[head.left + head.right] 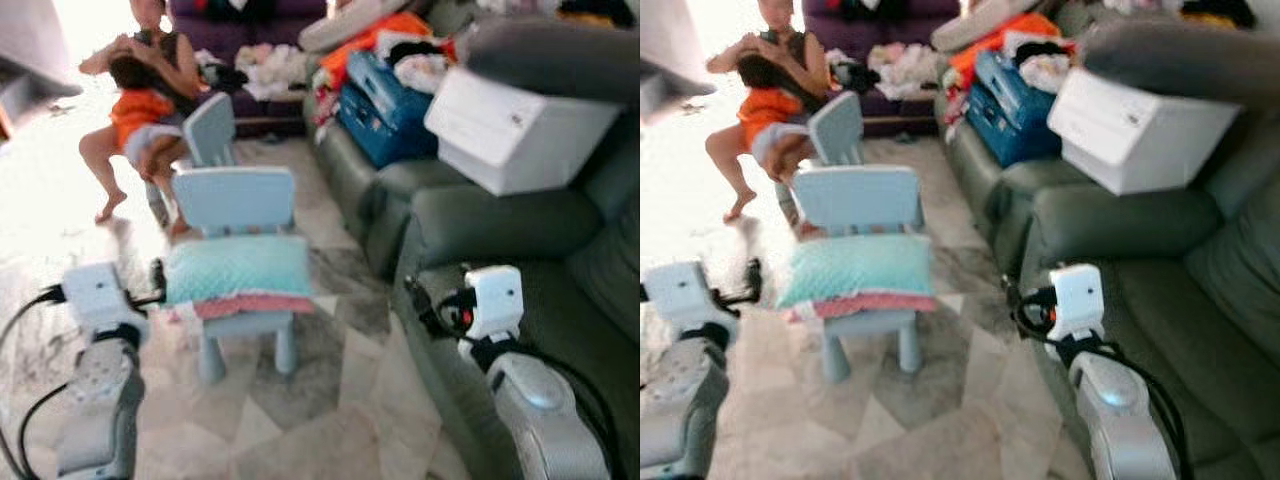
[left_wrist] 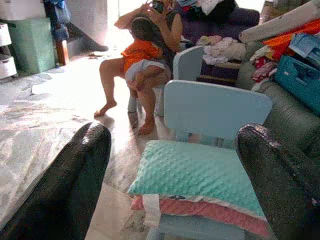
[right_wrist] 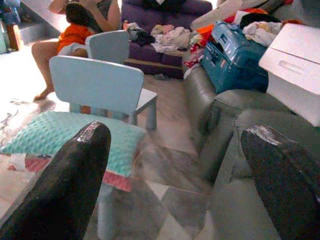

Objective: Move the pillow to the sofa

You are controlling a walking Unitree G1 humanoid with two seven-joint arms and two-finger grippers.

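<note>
Head views: pillow (image 1: pixel 238 266) on chair (image 1: pixel 234 200) seat, sofa (image 1: pixel 560 290) right of chair; white box (image 1: pixel 515 130) on sofa.
Left wrist: left gripper (image 2: pixel 175 175) fingers wide apart, empty, before pillow.
Right wrist: right gripper (image 3: pixel 175 175) spread, empty, between chair and sofa.

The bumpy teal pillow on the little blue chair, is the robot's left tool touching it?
Apart. The left wrist view shows the open left tool short of the pillow.
</note>
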